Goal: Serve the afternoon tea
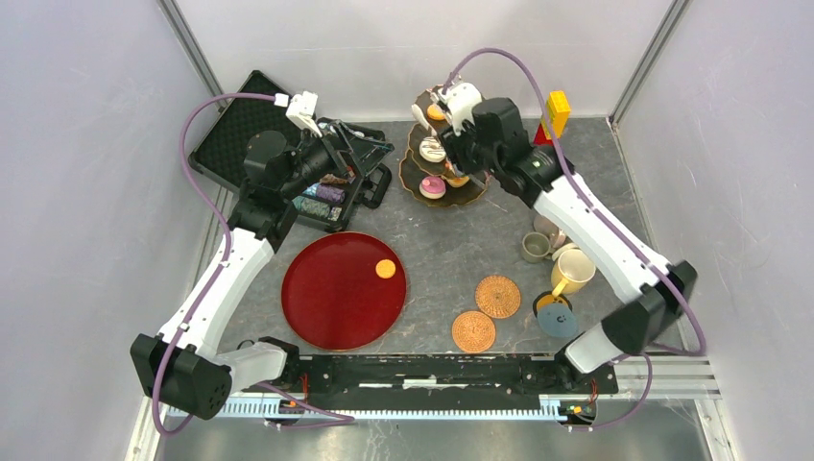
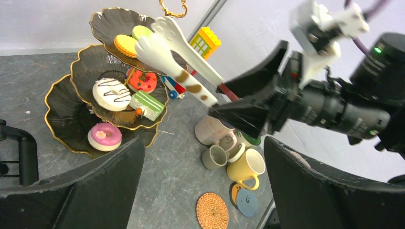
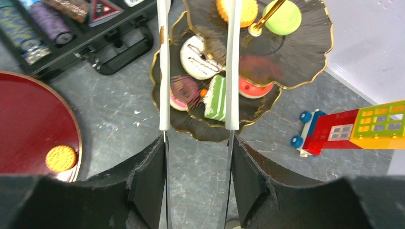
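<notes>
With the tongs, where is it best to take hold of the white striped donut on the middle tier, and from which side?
Probably the white donut by two opposite sides of its outer edge. Bring the tongs down from outside the stand: the donut lies flat, the top tier overhangs its inner side, and the green cake sits beside it.

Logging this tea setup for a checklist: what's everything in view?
stand: one, dark with gold rims, far centre.
treats: six visible, mixed colours, on the stand.
tray: one, red, near left.
biscuit: one, orange, on the tray.
mugs: four, yellow, grey, lilac, green-lined, right side.
coasters: at least three, brown and blue, near right.
tongs: one, white, over the stand.
block tower: one, red and yellow, far right.
case: one, black, far left.
left gripper: one, black, open, above the case.
right gripper: one, black, shut on the tongs.
</notes>
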Controlling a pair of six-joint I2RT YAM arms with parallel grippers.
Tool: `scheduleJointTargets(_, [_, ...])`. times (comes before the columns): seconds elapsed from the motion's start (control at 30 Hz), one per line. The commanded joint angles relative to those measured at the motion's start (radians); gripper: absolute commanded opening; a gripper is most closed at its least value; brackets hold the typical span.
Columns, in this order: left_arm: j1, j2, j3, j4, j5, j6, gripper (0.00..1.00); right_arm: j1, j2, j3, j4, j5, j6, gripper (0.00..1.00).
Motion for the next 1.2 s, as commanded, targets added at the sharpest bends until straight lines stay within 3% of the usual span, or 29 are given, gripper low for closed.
scheduleJointTargets(0.0, [-0.001,-0.005,0.017,0.025,0.010,-0.006,1.00,0.017,-0.188,-0.151,0.167,-0.131,-0.020,0.53])
scheduleJointTargets(0.2, [-0.001,-0.003,0.017,0.025,0.016,-0.013,1.00,0.088,-0.300,-0.338,0.190,-0.215,-0.026,0.53])
scheduleJointTargets(0.47, [-0.001,0.002,0.014,0.033,0.019,-0.021,1.00,0.294,-0.295,-0.540,0.153,-0.149,0.016,0.51])
scheduleJointTargets(0.6, [-0.001,0.004,0.013,0.038,0.023,-0.028,1.00,0.338,-0.249,-0.592,0.150,-0.180,0.191,0.49])
scheduleJointTargets(0.83, [-0.001,0.005,0.014,0.039,0.027,-0.033,1.00,0.469,-0.220,-0.738,0.350,-0.329,0.524,0.47])
scheduleJointTargets(1.03, [-0.001,0.006,0.010,0.041,0.022,-0.032,1.00,0.503,-0.200,-0.798,0.443,-0.355,0.698,0.49])
scheduleJointTargets(1.17, [-0.001,0.004,0.010,0.042,0.022,-0.034,1.00,0.508,-0.196,-0.795,0.376,-0.293,0.756,0.49])
